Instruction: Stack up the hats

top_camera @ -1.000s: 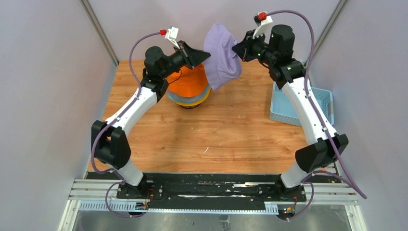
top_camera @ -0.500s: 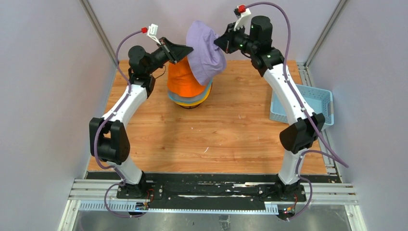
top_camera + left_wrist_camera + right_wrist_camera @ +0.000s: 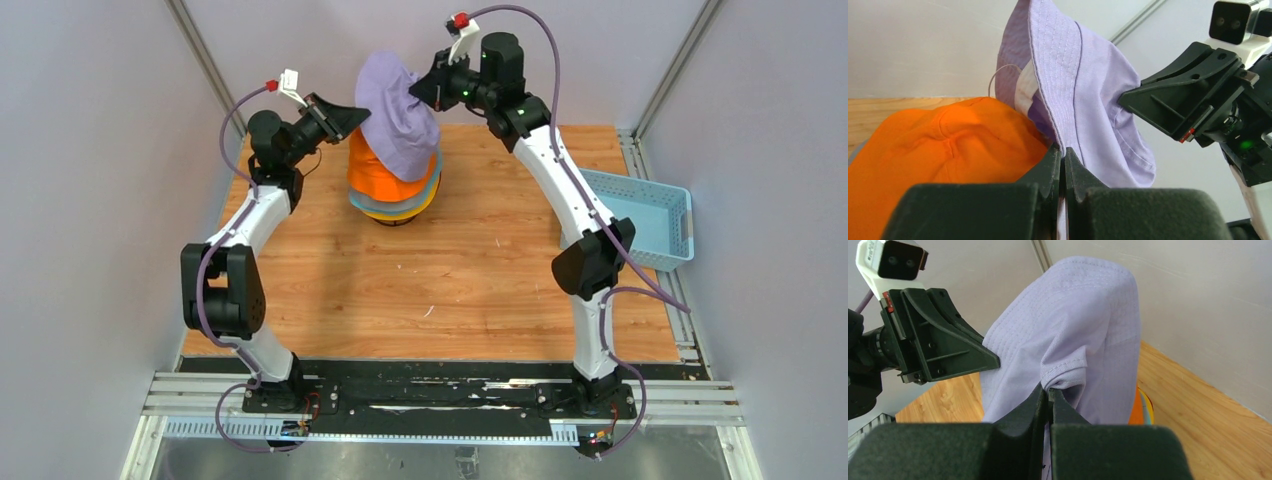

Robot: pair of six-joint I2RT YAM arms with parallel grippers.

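The lavender hat (image 3: 397,110) hangs between my two grippers, above the stack of hats at the back of the table. My left gripper (image 3: 358,112) is shut on its brim on the left, and my right gripper (image 3: 425,92) is shut on its crown on the right. The orange hat (image 3: 375,172) tops the stack, with grey, teal and yellow brims (image 3: 408,209) showing under it. In the left wrist view the lavender hat (image 3: 1083,95) rises from my closed jaws beside the orange hat (image 3: 943,145). In the right wrist view the lavender hat (image 3: 1073,335) fills the middle. The red hat is hidden.
A light blue plastic basket (image 3: 650,215) stands at the table's right edge. Grey walls close in the back and both sides. The wooden tabletop (image 3: 450,280) stretches in front of the stack.
Both grippers have carried the lavender hat to the left, from right of the stack to over its top. The right arm has moved left and the basket is now mostly uncovered.
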